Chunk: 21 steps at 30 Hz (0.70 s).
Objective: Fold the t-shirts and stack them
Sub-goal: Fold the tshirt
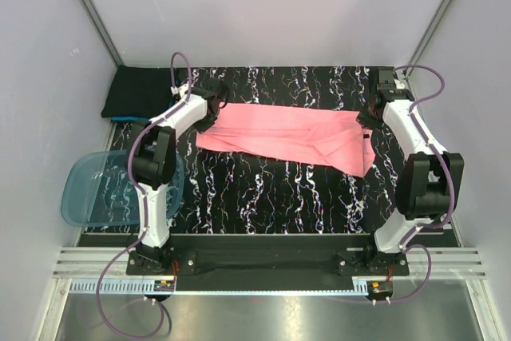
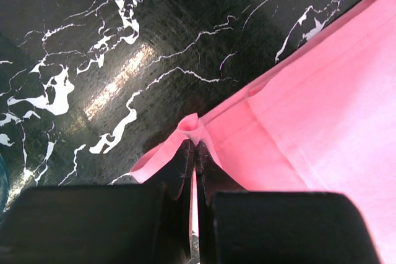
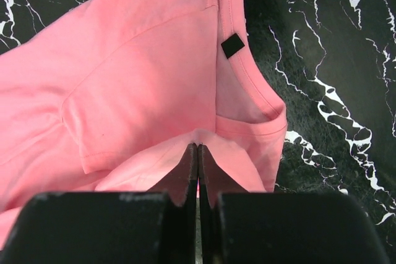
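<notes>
The salmon-pink t-shirt (image 1: 287, 138) lies stretched across the far middle of the black marbled table (image 1: 271, 197). My left gripper (image 1: 209, 111) is shut on its left edge; in the left wrist view the jaws (image 2: 193, 144) pinch a hem fold of the pink t-shirt (image 2: 322, 103). My right gripper (image 1: 370, 117) is shut on its right end; in the right wrist view the jaws (image 3: 197, 148) pinch the pink t-shirt (image 3: 136, 78) near the collar and its small dark neck label (image 3: 233, 45). A folded black t-shirt (image 1: 136, 92) with a teal-blue edge beneath lies at the far left corner.
A translucent blue plastic tub (image 1: 92, 193) hangs off the table's left edge, beside the left arm. Grey walls close in the back and sides. A metal rail runs along the near edge.
</notes>
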Each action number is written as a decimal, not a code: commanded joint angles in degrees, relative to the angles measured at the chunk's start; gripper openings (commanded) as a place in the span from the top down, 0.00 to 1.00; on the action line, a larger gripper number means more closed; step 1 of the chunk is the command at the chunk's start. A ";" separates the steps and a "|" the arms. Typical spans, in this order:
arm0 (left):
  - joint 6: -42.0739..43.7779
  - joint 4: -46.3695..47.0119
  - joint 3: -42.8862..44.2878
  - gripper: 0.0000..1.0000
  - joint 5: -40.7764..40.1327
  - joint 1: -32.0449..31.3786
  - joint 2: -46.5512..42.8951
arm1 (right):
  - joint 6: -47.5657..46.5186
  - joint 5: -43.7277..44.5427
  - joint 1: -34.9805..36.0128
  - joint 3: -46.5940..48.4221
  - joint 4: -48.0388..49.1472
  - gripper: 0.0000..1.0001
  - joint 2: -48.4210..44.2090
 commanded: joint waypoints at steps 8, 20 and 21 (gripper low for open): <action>1.20 0.33 3.52 1.00 -1.31 0.72 1.45 | -2.50 -0.45 -0.47 7.18 -1.66 1.00 4.32; 2.25 -0.81 8.87 0.93 -0.87 0.99 4.35 | -3.11 -2.29 -2.05 10.17 -1.58 1.00 8.36; 2.34 -1.43 9.31 0.87 -0.78 1.07 4.79 | -3.12 -2.47 -2.14 10.34 -1.49 1.00 8.63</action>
